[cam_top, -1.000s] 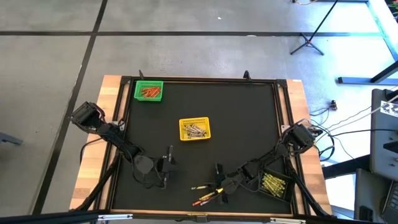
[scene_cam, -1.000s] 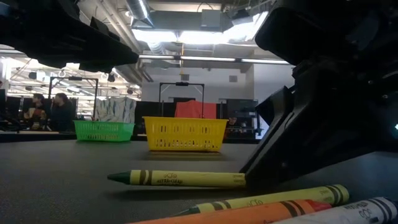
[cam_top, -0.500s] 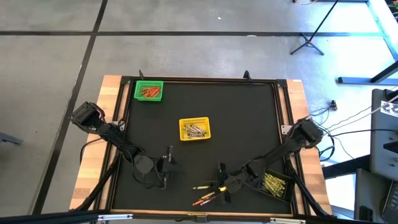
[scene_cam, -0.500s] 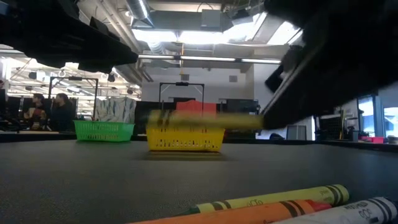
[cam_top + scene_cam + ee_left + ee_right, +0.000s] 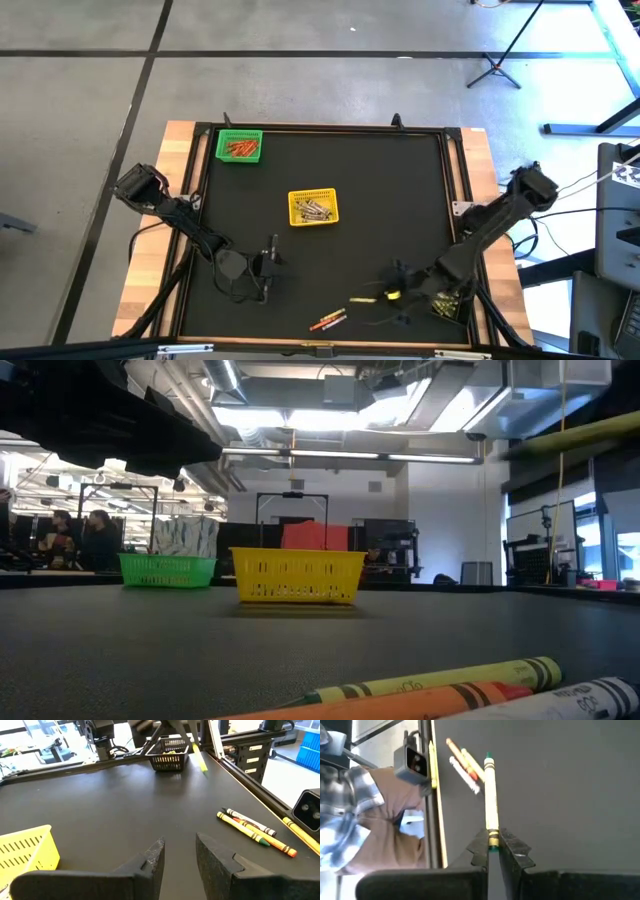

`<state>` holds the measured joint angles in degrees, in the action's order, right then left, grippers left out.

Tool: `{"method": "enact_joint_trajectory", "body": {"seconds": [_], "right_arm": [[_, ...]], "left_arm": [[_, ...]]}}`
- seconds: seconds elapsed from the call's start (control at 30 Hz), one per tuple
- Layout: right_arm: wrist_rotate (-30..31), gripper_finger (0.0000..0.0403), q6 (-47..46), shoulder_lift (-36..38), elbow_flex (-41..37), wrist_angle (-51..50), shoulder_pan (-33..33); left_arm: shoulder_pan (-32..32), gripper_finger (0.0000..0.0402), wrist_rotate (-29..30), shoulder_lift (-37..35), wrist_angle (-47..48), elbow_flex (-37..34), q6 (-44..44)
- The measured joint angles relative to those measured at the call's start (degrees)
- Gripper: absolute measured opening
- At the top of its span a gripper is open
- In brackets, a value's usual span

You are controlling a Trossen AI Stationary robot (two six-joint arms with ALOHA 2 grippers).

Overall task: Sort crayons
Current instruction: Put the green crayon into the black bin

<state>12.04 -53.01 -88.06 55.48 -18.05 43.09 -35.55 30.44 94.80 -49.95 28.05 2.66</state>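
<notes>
- Right gripper (image 5: pixel 492 851) clamped on a yellow-green crayon (image 5: pixel 491 800), pinching one end; the crayon sticks straight out past the fingertips, lifted off the mat (image 5: pixel 380 200).
- High view: that gripper sits at the near right of the mat, just beside the black basket (image 5: pixel 447 300), which holds yellowish crayons.
- Three loose crayons (image 5: pixel 327 320) lie together on the mat by the near edge, well apart from the baskets.
- Left gripper (image 5: pixel 177 857) idle at near left, fingers partly apart, nothing between them.
- Yellow basket (image 5: pixel 313 207) mid-mat; green basket (image 5: pixel 239 146) at far left corner with orange-red crayons.
</notes>
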Motion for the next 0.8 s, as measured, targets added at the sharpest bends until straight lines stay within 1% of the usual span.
{"method": "enact_joint_trajectory", "body": {"seconds": [0.2,0.33,0.43,0.57,0.8], "right_arm": [[1.8,0.0020,-15.8,6.7,0.0,-11.4,7.0],[3.6,0.0021,-27.9,9.5,0.0,-19.7,12.2],[3.2,0.0021,-36.9,10.2,0.0,-25.6,15.7],[1.3,0.0021,-45.9,10.2,0.0,-31.2,20.4],[1.5,0.0021,-60.2,10.2,0.0,-34.7,28.3]], "left_arm": [[0.0,0.0094,0.0,0.0,0.0,0.0,0.2],[0.0,0.0094,0.0,0.0,0.0,0.0,0.2],[0.0,0.0094,0.0,0.0,0.0,0.0,0.2],[0.0,0.0094,0.0,0.0,0.0,0.0,0.2],[0.0,0.0094,0.0,0.0,0.0,0.0,0.3]]}}
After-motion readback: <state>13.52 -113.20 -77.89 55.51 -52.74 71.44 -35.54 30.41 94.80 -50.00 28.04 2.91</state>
